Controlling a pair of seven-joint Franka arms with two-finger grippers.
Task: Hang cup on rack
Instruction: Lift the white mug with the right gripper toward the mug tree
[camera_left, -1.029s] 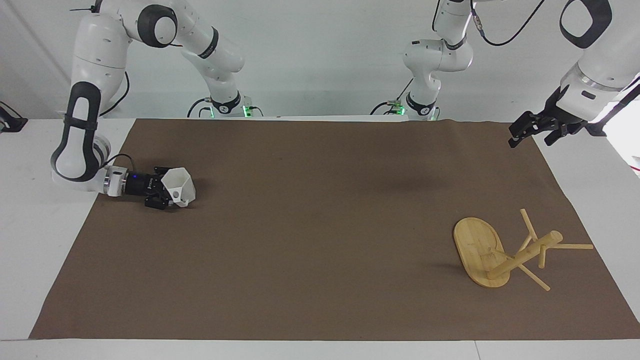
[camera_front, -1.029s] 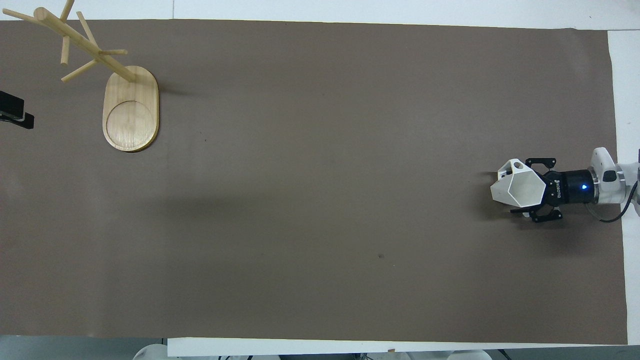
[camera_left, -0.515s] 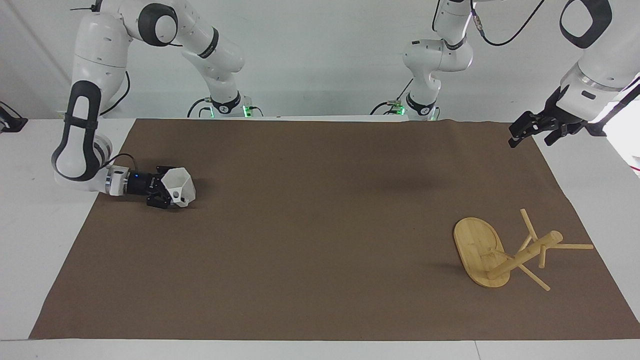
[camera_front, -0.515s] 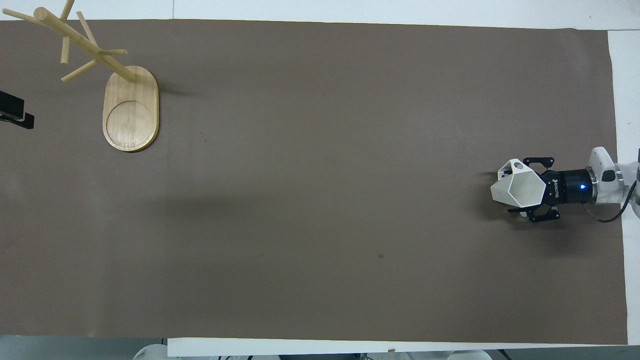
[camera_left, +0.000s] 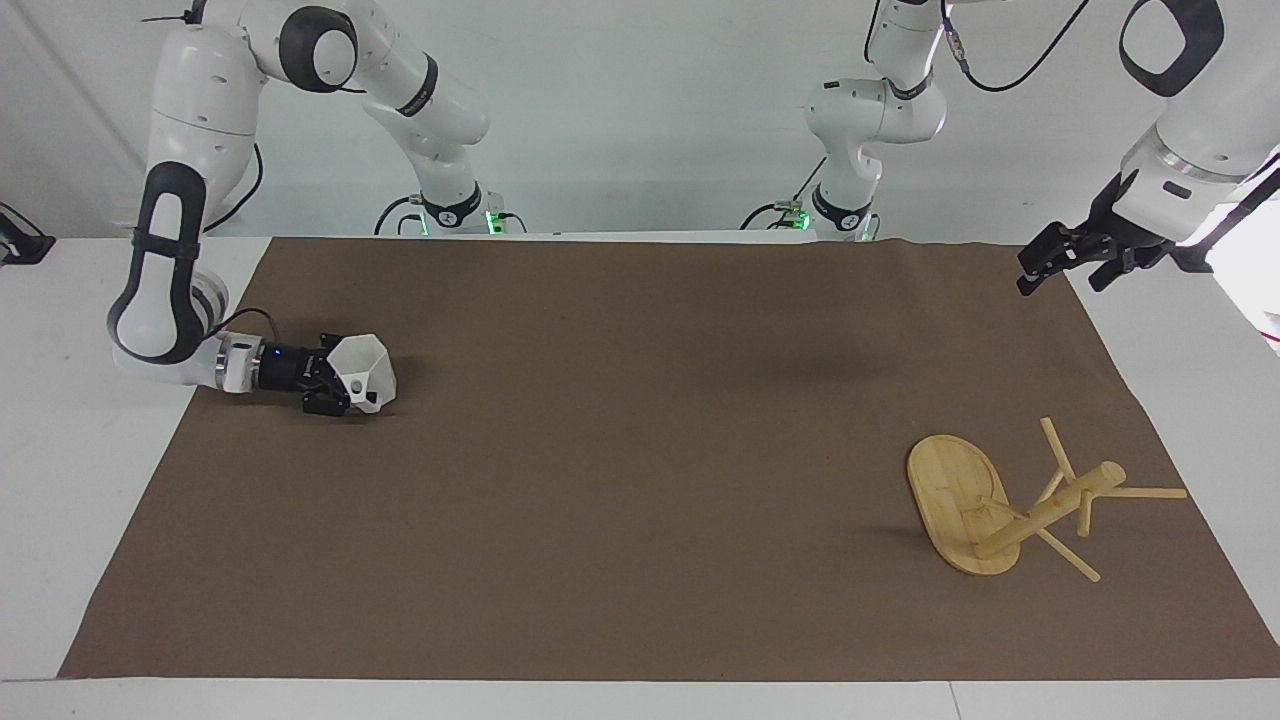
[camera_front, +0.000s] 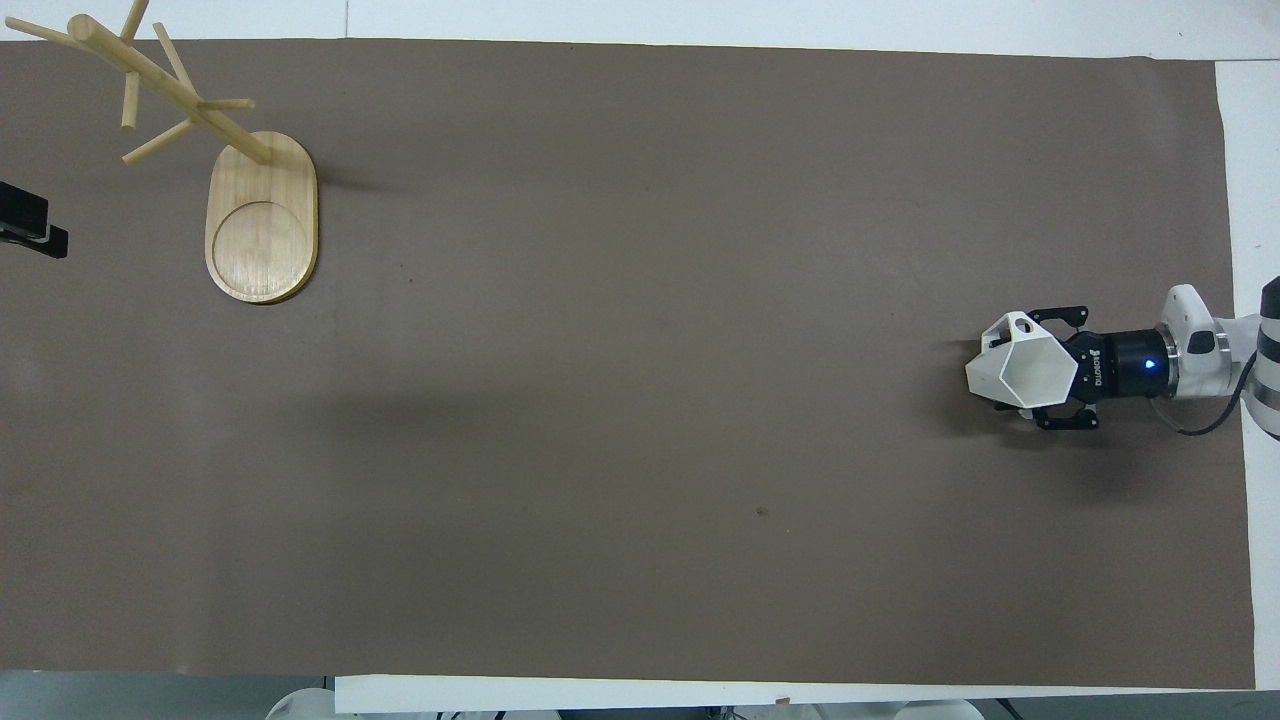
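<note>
White faceted cup (camera_left: 366, 374) gripped in right hand (camera_left: 335, 388); bamboo rack (camera_left: 1010, 502) upright.

A white table (camera_left: 60, 470) carries a brown mat (camera_left: 640, 480) bearing the rack (camera_left: 960, 515).

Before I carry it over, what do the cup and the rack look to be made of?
Cup, held in the right gripper: matte white with flat, sharp-edged facets and no shine, so probably plastic, possibly unglazed ceramic. Rack: pale yellow wood, likely bamboo, with faint grain on the oval base and a smooth, low-sheen finish on post and pegs.
</note>
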